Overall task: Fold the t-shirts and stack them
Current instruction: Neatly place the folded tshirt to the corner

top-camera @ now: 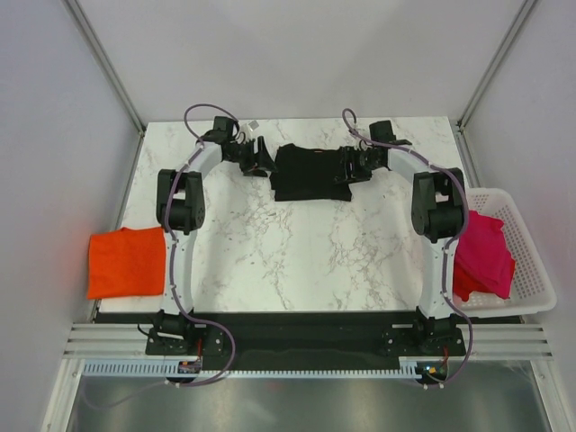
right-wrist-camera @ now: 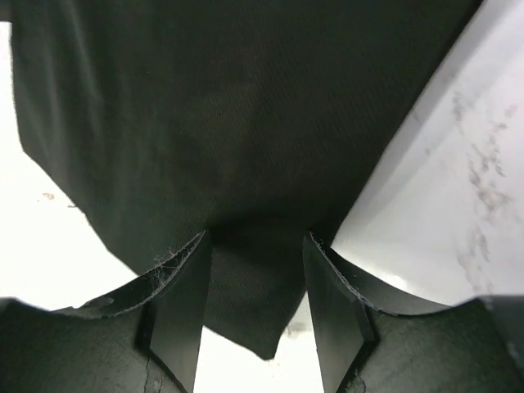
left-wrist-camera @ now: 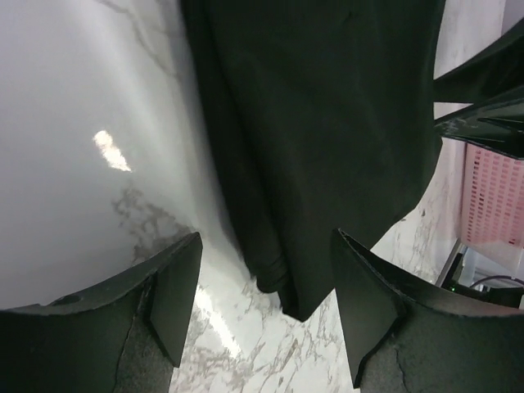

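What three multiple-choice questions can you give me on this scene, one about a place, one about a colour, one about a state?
1. Where is the pink shirt?
A on the floor
B in the basket
C hanging off the left edge

2. What colour is the shirt lying at the far middle?
A orange
B white
C black

3. How is the left gripper?
A open
B shut on the basket's rim
C out of view

Answers:
1. B: it lies heaped inside the basket at the right.
2. C: the black shirt is the one at the far middle.
3. A: its fingers stand well apart, with the black shirt's edge between them.
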